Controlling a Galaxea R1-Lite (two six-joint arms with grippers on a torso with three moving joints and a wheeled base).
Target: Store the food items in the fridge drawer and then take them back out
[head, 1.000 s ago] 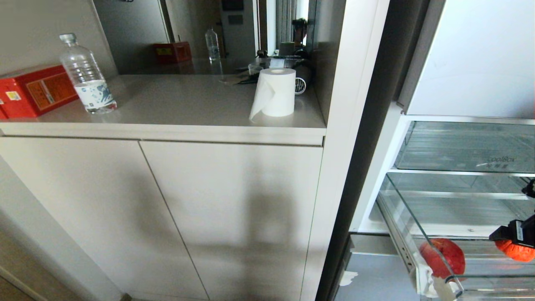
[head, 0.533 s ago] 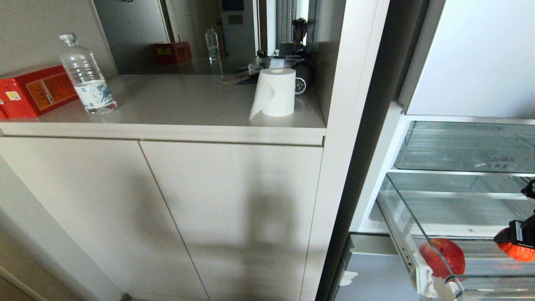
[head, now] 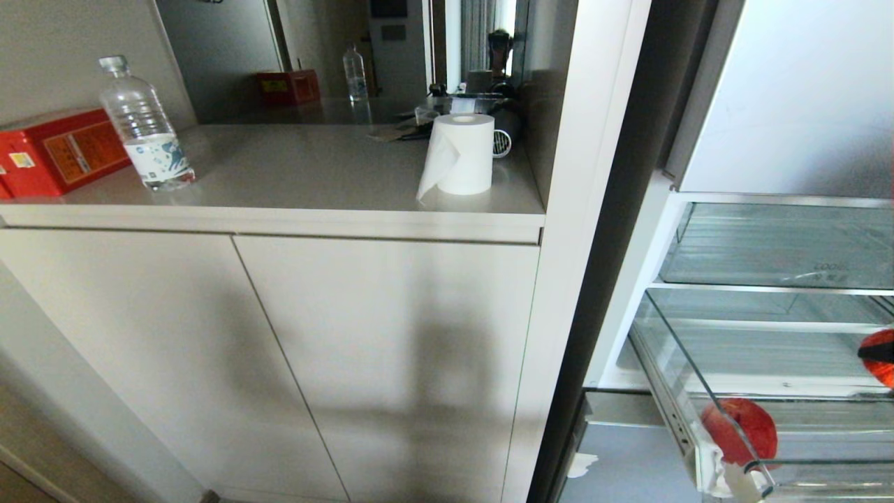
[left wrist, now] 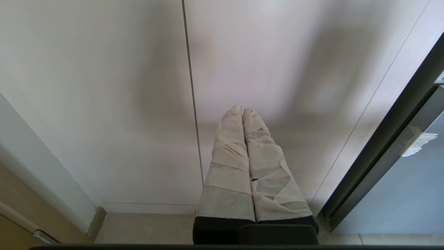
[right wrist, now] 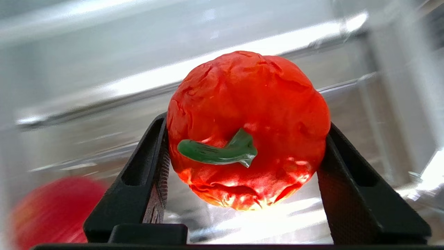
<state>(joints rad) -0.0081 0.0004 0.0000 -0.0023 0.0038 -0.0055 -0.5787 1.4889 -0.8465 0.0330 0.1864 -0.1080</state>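
Open room above the fridge drawer [head: 733,447], only the apple [head: 740,429] at its left end.

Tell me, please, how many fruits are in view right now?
2: the red apple lies in the fridge drawer; the bumpy orange-red fruit is gripped by the right gripper above it.

Bumpy orange-red fruit with green stem [right wrist: 248,130]: position changed, now higher in the head view, at the frame's right edge [head: 881,356] above the wide clear plastic fridge drawer [head: 740,447], where earlier it sat lower, level with the drawer's inside. Right gripper [right wrist: 242,166]: black fingers clamp the fruit on both sides, and its black body, earlier plainly visible beside the fruit in the head view, is now almost wholly out of that frame.
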